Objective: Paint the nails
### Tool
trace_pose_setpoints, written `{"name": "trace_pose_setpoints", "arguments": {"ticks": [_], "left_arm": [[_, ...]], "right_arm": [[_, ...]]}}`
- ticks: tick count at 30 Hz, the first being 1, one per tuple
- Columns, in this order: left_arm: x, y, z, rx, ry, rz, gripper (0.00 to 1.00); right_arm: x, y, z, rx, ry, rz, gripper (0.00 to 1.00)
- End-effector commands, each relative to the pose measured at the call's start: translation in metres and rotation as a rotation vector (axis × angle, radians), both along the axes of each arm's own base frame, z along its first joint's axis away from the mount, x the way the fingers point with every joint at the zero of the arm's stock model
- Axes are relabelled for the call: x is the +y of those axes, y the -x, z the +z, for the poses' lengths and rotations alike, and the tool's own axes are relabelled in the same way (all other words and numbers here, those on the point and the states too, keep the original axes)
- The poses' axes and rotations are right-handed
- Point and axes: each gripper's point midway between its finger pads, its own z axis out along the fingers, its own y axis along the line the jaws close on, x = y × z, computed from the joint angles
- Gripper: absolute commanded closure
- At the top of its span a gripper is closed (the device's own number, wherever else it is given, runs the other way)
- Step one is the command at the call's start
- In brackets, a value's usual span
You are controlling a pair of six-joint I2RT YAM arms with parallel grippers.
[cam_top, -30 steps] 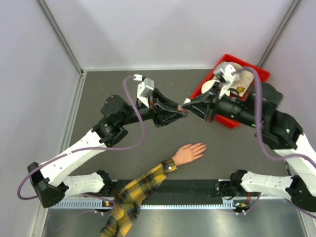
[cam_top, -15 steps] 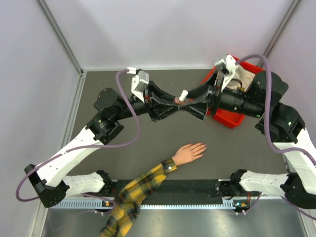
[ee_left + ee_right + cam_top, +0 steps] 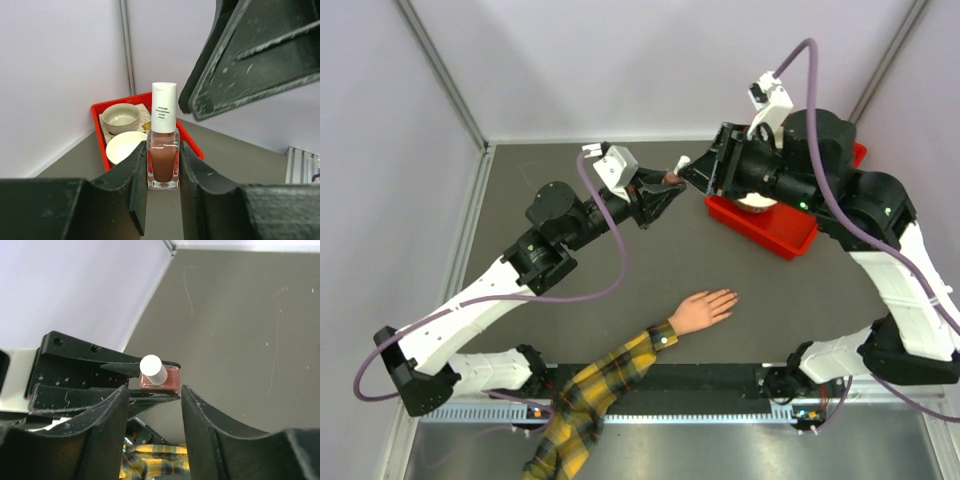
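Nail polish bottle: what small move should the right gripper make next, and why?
Probably ease the right gripper forward until its open jaws straddle the white cap, ready to close on it. The left gripper is shut on the nail polish bottle. The cap is on, and it sits just ahead of the right fingertips, roughly centred between them.

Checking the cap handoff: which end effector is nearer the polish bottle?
Left. The left end effector is clamped on the polish bottle; the right end effector is open, facing its cap, not touching.

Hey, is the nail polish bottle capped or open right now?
Capped: the white cap sits on the bottle clamped in the left gripper.
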Motion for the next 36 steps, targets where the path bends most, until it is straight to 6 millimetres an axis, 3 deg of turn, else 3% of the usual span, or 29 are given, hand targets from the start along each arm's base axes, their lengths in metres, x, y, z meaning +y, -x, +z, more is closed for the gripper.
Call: {"name": "trace_pose_setpoints", "arguments": {"ticks": [1,17,23,24,27,28,29,30,31,32,33,34,35,36], "left_arm": [[0.002,-0.005,0.012,-0.039,0.049,0.041,1.00],[-0.007,0.002,-0.004,0.007,0.021,0.012,1.00],[-0.007,0.005,-0.001,0.004,0.023,0.011,1.00],[-0.007,0.005,0.000,0.003,0.026,0.009,1.00],[-0.006,0.013,0.008,0.027,0.067,-0.026,1.00],[-0.006,0.018,0.007,0.058,0.098,-0.050,1.00],[-0.004,0.030,0.019,0.040,0.136,-0.102,1.00],[-0.003,0.038,0.023,0.046,0.154,-0.141,1.00],[-0.003,0.047,0.027,0.072,0.178,-0.189,1.00],[-0.006,0.067,0.031,0.064,0.172,-0.292,1.00],[-0.005,0.078,0.037,0.057,0.186,-0.349,1.00],[-0.005,0.092,0.042,0.095,0.201,-0.426,1.00],[-0.007,0.114,0.043,0.093,0.178,-0.547,1.00],[-0.006,0.126,0.047,0.093,0.178,-0.622,1.00]], "right_arm": [[0.001,0.002,0.007,0.023,-0.034,-0.035,0.57],[0.006,-0.016,-0.005,-0.003,0.057,-0.077,0.75],[0.008,-0.014,-0.014,0.021,0.075,-0.063,0.79],[0.009,-0.013,-0.015,0.023,0.079,-0.057,0.81],[0.005,-0.008,-0.017,0.003,0.106,-0.030,1.00],[0.006,-0.006,-0.009,-0.043,0.089,-0.001,1.00],[0.009,-0.001,-0.004,-0.088,0.087,0.047,1.00],[0.015,0.008,-0.016,-0.129,0.134,0.144,1.00],[0.005,0.022,-0.001,-0.204,0.107,0.198,1.00],[0.014,0.043,0.012,-0.325,0.084,0.359,1.00],[0.016,0.057,0.003,-0.361,0.091,0.452,1.00],[0.006,0.081,0.016,-0.447,0.055,0.536,1.00],[0.008,0.111,0.015,-0.538,0.033,0.712,1.00],[0.003,0.126,0.018,-0.588,0.014,0.772,1.00]]}}
